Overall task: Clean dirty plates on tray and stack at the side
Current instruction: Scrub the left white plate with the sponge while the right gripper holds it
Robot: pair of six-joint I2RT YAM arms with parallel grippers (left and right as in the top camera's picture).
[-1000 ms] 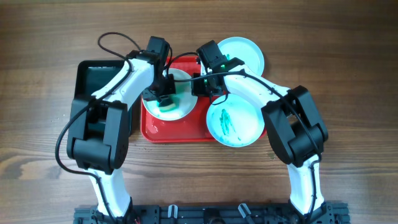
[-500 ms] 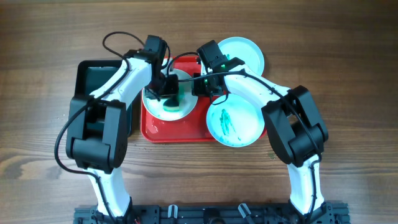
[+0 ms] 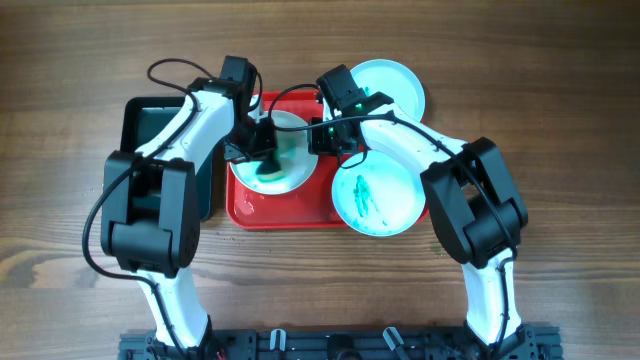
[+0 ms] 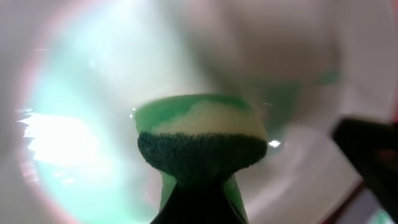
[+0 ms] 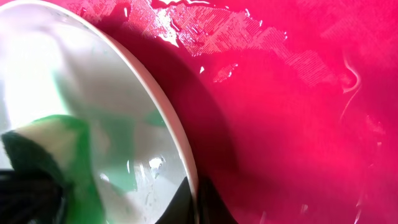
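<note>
The cream-white plate [image 3: 285,160] lies on the left half of the red tray [image 3: 300,212], smeared green. My left gripper [image 3: 262,152] is shut on a green sponge [image 4: 200,134] pressed onto the plate's inside [image 4: 93,81]. My right gripper [image 3: 322,136] is shut on the plate's right rim [image 5: 180,155], one finger on each side; the wet tray floor [image 5: 298,112] lies beside it. A pale cyan plate [image 3: 378,192] with green smears sits on the tray's right half. A second cyan plate [image 3: 395,85] lies partly over the tray's back right corner.
A dark green-black tray [image 3: 150,125] stands left of the red tray, under my left arm. Wooden table [image 3: 560,120] surrounds both trays.
My left gripper with the sponge has barely moved over the cream plate. The right arm and the cyan plates have not moved.
</note>
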